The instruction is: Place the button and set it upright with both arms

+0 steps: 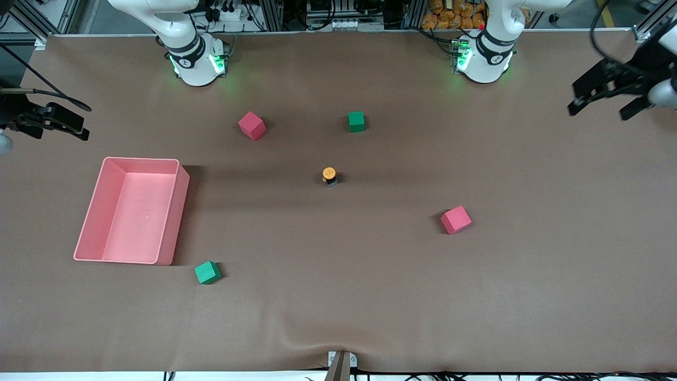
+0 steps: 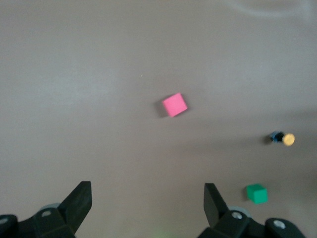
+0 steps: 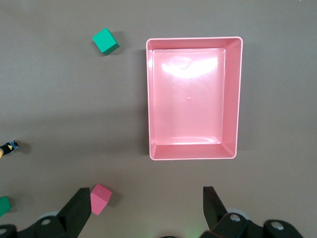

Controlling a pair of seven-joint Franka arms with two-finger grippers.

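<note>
The button [image 1: 329, 176] stands near the middle of the table, orange cap up on its black body. It also shows small in the left wrist view [image 2: 282, 139] and at the edge of the right wrist view [image 3: 9, 147]. My left gripper [image 1: 603, 105] hangs open and empty in the air over the left arm's end of the table; its fingers [image 2: 79, 201] frame bare cloth. My right gripper [image 1: 74, 124] hangs open and empty over the right arm's end, high above the table beside the pink bin [image 3: 237, 99]. Neither gripper is near the button.
A pink bin [image 1: 177, 222] sits toward the right arm's end. Two red cubes [image 1: 252, 125] [image 1: 456, 219] and two green cubes [image 1: 356, 121] [image 1: 207, 272] lie scattered around the button. The brown cloth wrinkles at the table's near edge [image 1: 317, 333].
</note>
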